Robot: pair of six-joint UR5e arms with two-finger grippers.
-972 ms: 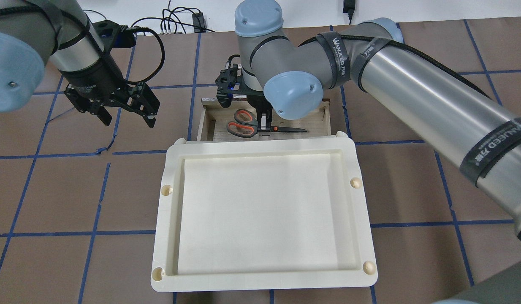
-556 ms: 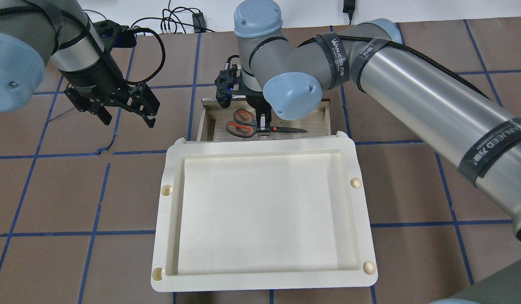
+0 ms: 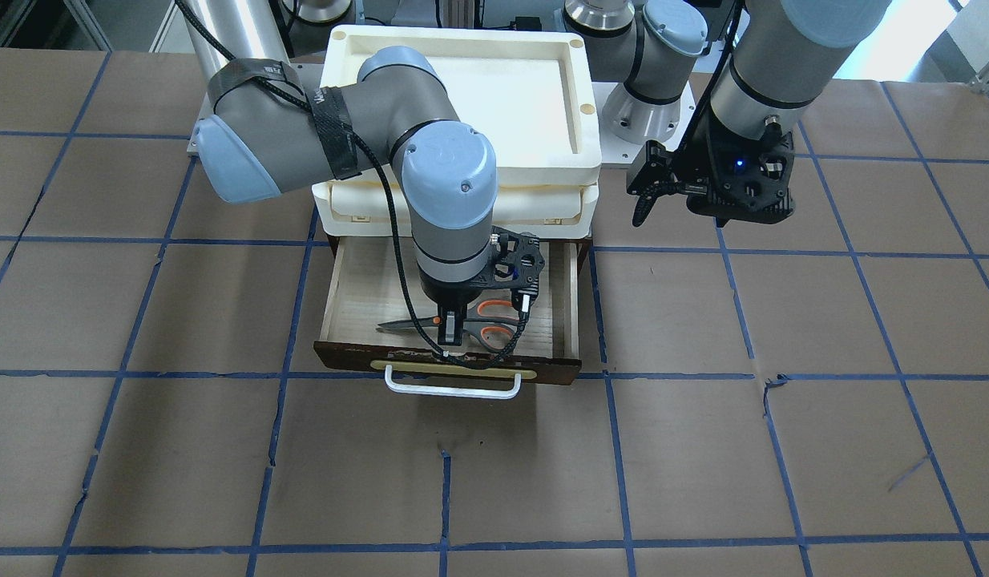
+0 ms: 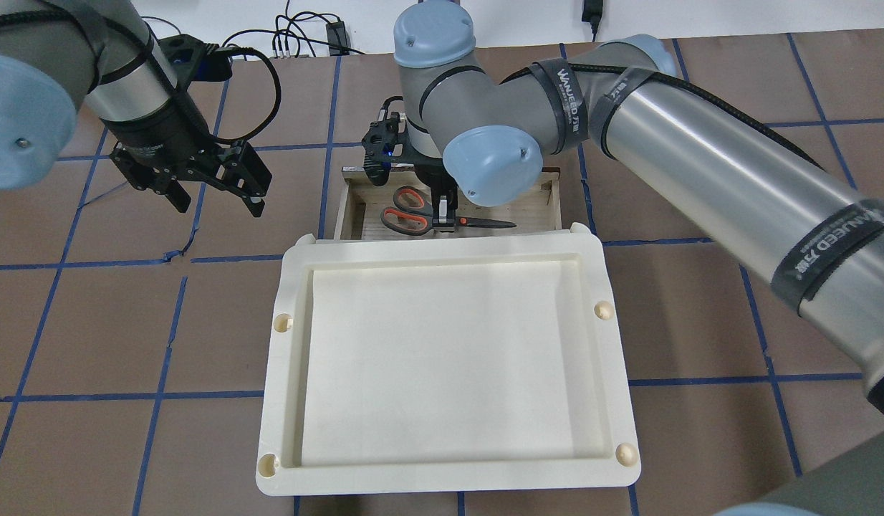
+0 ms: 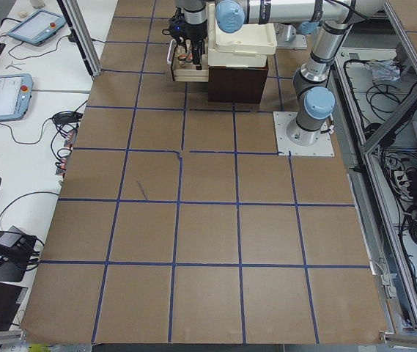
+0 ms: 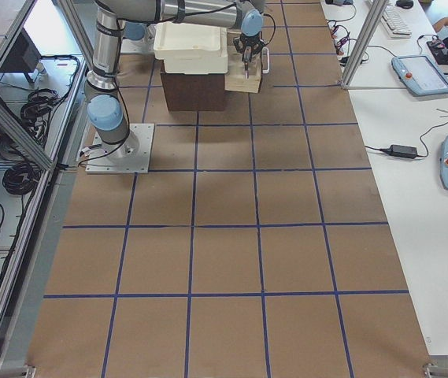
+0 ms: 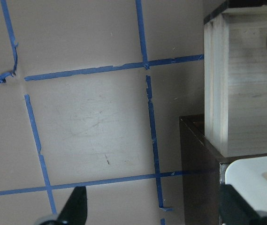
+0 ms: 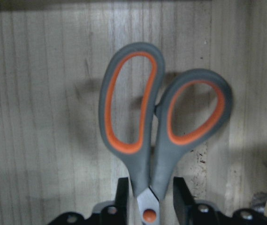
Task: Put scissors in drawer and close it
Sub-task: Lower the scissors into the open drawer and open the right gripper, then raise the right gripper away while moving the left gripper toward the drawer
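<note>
The scissors (image 4: 412,213), with grey handles, orange-lined loops and dark blades, are inside the open pale-wood drawer (image 4: 352,208), blades pointing right. My right gripper (image 4: 444,218) reaches down into the drawer and is shut on the scissors near their pivot. In the right wrist view its fingers (image 8: 122,197) press both sides of the handles' neck (image 8: 142,126). The front view shows the drawer's dark front panel (image 3: 342,358) and white bar handle (image 3: 453,391) pulled out. My left gripper (image 4: 218,204) is open and empty above the table, left of the drawer.
A cream-white plastic tray (image 4: 442,247) sits on top of the dark brown cabinet (image 7: 199,159) that holds the drawer. The brown table is marked with blue tape lines (image 4: 162,398). Cables lie at the table's far edge (image 4: 299,36).
My right arm has shifted slightly left and the scissors have moved a little left with the gripper inside the drawer. The left arm has barely moved.
</note>
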